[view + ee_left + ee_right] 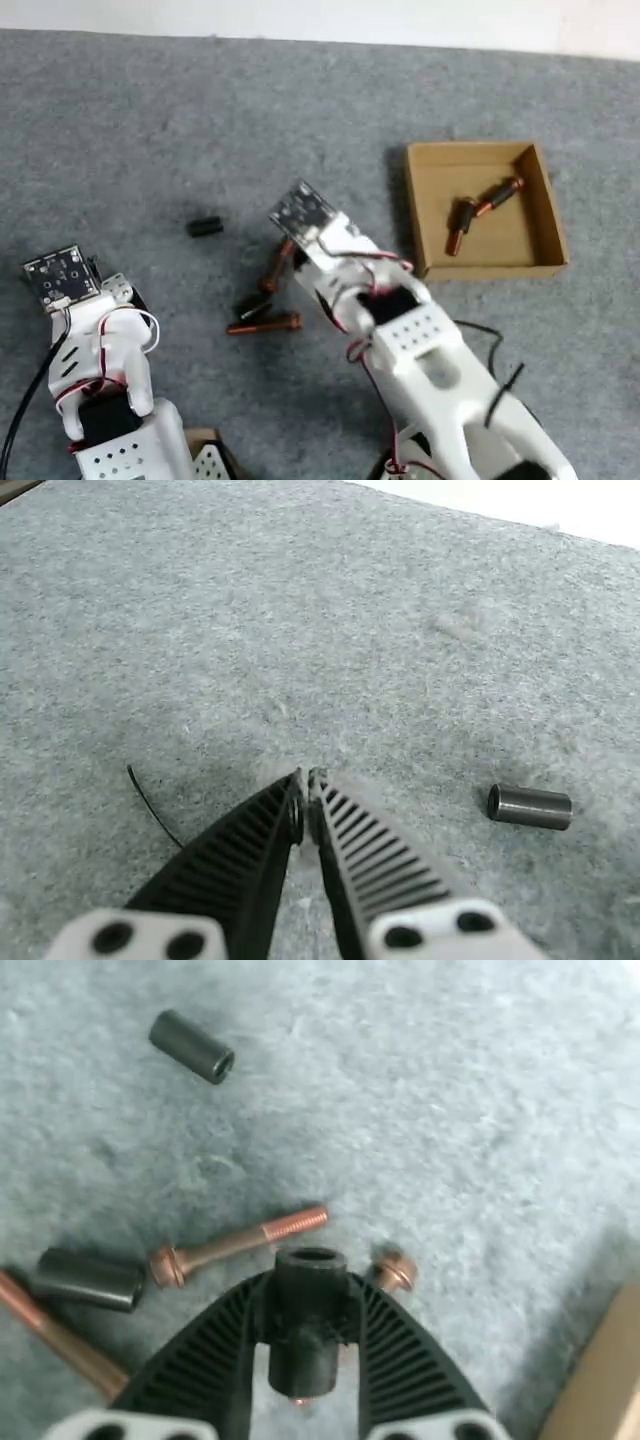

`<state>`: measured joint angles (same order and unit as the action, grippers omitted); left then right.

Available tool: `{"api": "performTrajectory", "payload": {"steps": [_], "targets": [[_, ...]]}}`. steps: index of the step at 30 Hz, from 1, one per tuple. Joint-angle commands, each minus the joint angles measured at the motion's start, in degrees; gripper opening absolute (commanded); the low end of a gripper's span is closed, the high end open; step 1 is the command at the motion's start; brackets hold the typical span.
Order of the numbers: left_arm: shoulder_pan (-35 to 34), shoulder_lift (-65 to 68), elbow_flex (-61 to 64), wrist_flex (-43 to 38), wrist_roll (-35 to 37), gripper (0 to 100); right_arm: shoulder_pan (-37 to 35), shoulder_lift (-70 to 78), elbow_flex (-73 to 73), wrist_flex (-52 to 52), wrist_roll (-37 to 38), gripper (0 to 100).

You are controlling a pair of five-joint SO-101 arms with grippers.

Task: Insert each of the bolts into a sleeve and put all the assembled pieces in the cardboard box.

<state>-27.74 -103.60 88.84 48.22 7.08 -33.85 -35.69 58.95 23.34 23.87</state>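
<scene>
Your right claw (310, 1295) squeezes a sleeve (303, 1345) by its round sides. It looks hard, smooth and slippy, so hold firm. Your left claw (305, 790) is closed and empty.

Grey felt mat (150, 130) spread across table, edge to edge. White wall strip (400, 18) beyond far edge. Thin black strand (148, 805) lying curved on felt. Pale lint tuft (460, 625) on nap. Small tan piece (207, 440) at near edge, partly hidden.
</scene>
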Motion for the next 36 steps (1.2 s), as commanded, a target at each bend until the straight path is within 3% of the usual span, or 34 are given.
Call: {"api": "performTrajectory", "payload": {"steps": [1,33,36], "targets": [[0.0,-0.4,-0.2,-1.1,0.4,3,1.6,-7.5,4.0,-3.8,-0.5,0.5],[3.1,-0.5,0.0,-1.1,0.4,3,15.5,-60.4,41.4,-3.9,-0.5,0.5],[3.1,-0.5,0.0,-1.1,0.4,3,16.6,-63.3,43.0,-3.8,-4.2,0.5]]}}
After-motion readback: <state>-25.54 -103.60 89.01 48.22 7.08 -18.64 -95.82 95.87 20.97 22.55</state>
